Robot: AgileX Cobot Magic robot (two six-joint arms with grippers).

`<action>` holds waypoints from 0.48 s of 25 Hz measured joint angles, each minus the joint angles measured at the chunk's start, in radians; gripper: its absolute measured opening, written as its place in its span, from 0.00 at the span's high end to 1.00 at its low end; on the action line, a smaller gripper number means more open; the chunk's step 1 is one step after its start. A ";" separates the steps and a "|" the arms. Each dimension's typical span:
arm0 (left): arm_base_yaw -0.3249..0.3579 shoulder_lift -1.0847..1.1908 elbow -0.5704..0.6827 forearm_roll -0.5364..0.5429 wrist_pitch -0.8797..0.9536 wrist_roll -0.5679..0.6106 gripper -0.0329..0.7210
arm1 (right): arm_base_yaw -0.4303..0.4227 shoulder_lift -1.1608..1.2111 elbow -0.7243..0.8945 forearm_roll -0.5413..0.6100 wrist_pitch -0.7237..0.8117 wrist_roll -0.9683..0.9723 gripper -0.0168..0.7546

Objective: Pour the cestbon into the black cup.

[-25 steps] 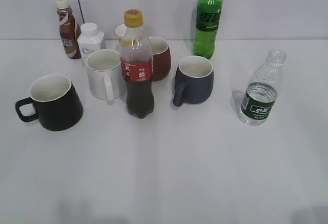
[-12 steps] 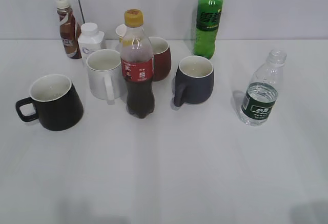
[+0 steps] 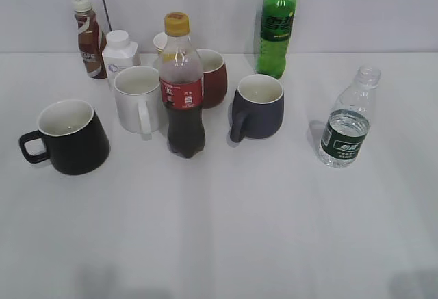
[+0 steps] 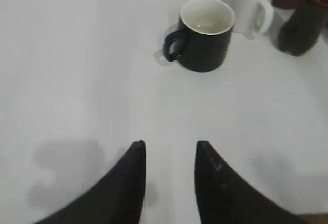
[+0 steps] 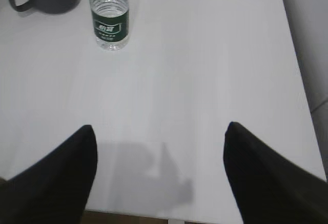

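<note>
Now, near to far:
Left gripper [image 4: 170,155]: jaws slightly parted, empty, over bare bench [image 4: 77,80].
Right gripper [image 5: 160,147]: jaws spread wide, empty.
Cestbon [image 3: 348,120]: upright, uncapped, bench's right side.
Black cup [image 3: 67,137]: far left, handle outward.

The cestbon [image 3: 345,126] is thin clear plastic, ribbed, with a dark green label that looks like printed film. Well left of it, the black cup [image 3: 68,138] looks like glazed ceramic, glossy black outside and white within. Both stand on a smooth, matt white table [image 3: 260,224]. The gripper fingers [image 5: 56,178] look matt black.
</note>
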 joint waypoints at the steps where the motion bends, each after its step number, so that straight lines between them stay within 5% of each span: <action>1: 0.012 -0.004 0.000 0.000 0.000 0.000 0.62 | -0.010 -0.003 0.000 0.000 0.000 0.000 0.21; 12: 0.037 -0.166 0.002 -0.001 -0.007 0.000 0.63 | -0.038 -0.087 0.003 -0.002 -0.002 0.002 0.21</action>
